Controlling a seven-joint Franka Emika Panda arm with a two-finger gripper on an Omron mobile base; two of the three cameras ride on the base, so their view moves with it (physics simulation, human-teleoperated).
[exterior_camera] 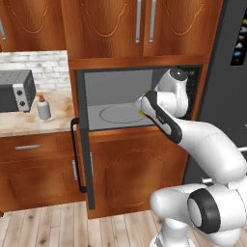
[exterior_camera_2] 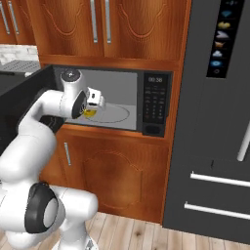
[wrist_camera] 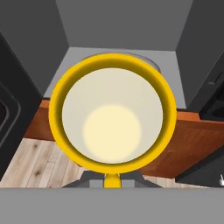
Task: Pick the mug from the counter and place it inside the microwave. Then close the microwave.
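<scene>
Your gripper [exterior_camera_2: 91, 111] is clamped on the mug [wrist_camera: 112, 109], holding it upright at the microwave [exterior_camera: 140, 82] mouth, just in front of the turntable [exterior_camera_2: 114, 113]; door [exterior_camera: 83, 159] hangs open on the microwave's left.

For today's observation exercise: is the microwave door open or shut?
Open. The door stands swung out to the left, leaving the microwave cavity and turntable exposed.
</scene>
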